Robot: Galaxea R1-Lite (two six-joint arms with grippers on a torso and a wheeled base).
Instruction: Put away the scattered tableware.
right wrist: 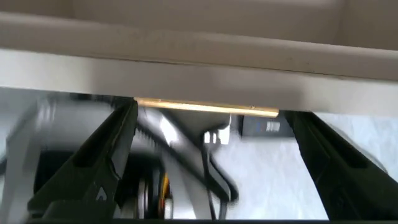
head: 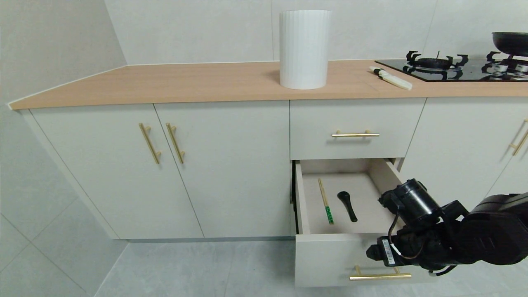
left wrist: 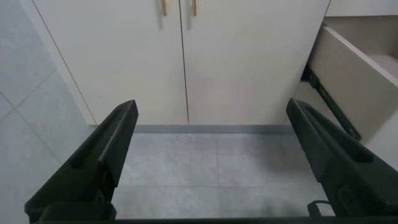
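The lower drawer (head: 321, 258) stands pulled out beneath the wooden desk (head: 185, 82), and the tableware lies on its pale floor: a pair of chopsticks (head: 325, 202) with green ends, lying lengthwise towards the left side, and a black spoon (head: 347, 205) just beside them to the right, the two apart from each other. The right gripper (right wrist: 210, 115) sits low at the drawer's front panel, its fingers (right wrist: 99, 155) spread wide to either side of the gold handle (right wrist: 205, 107); they are not clamped on it, and I cannot tell whether they touch it. In the head view the right arm covers the near right corner of the drawer, just above that handle (head: 379, 276). The left gripper (left wrist: 211, 109) hangs over the grey floor (left wrist: 211, 168) facing the closed cabinet doors (left wrist: 186, 56), its fingers (left wrist: 99, 155) open and holding nothing. On the desk above stand a tall white ribbed container (head: 305, 49) and, well to its right, a pale utensil with a dark band (head: 390, 77), lying just beside the black gas stove (head: 453, 68), which carries a dark pan (head: 511, 41).
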